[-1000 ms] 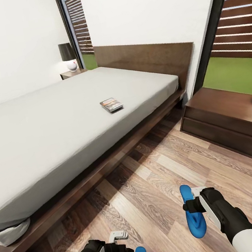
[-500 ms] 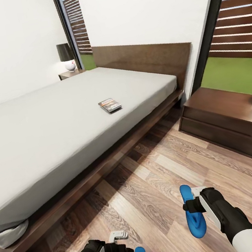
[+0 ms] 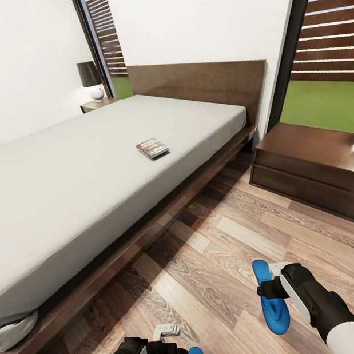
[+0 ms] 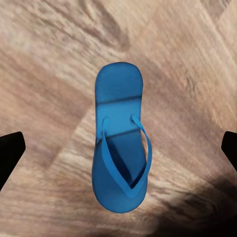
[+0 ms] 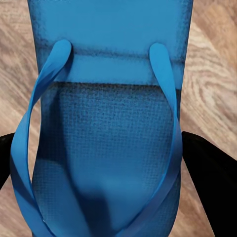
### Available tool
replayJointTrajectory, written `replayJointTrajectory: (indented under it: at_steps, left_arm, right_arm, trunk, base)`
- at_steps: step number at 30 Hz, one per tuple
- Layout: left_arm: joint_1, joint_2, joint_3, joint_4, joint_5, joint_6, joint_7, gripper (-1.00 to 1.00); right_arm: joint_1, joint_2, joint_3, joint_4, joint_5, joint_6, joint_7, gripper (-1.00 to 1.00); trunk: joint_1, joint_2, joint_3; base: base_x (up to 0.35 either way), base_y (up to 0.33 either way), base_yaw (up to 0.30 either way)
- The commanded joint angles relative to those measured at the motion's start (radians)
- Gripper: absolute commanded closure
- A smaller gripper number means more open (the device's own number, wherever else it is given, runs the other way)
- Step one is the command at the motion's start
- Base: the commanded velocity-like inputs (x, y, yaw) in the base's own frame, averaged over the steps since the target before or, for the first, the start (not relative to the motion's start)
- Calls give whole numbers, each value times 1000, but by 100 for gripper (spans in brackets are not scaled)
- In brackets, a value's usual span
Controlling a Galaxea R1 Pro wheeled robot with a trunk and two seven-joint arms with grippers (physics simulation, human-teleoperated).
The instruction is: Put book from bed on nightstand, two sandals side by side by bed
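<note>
Blue sandal pinched in right tool, long axis pointing away toward nightstand; second sandal on floor beneath spread left tool; book mid-bed.

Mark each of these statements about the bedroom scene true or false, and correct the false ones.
1. The book lies on the bed's mattress. True.
2. A sandal sits on the nightstand. False: the nightstand by the bed has no sandal on it; both sandals are down over the wood floor.
3. The right gripper is at a blue sandal, with its fingers on either side of it. True.
4. The left gripper is clamped on the other sandal. False: the left wrist view shows that sandal lying flat on the floor, apart from the fingers.
5. A lamp stands on the far nightstand. True.
</note>
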Motion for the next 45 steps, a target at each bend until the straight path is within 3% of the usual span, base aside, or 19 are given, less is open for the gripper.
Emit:
replayJointTrajectory:
  at_steps: [1, 45]
  left_arm:
    - [0, 1, -6, -1, 11, 6, 2, -100]
    - [0, 1, -6, -1, 10, 6, 2, -100]
  right_arm:
    - [0, 0, -2, -1, 2, 4, 5, 100]
    - [0, 0, -2, -1, 2, 4, 5, 100]
  trunk:
    - [0, 0, -1]
    - [0, 0, -1]
  base:
    - [0, 0, -7]
    - [0, 0, -35]
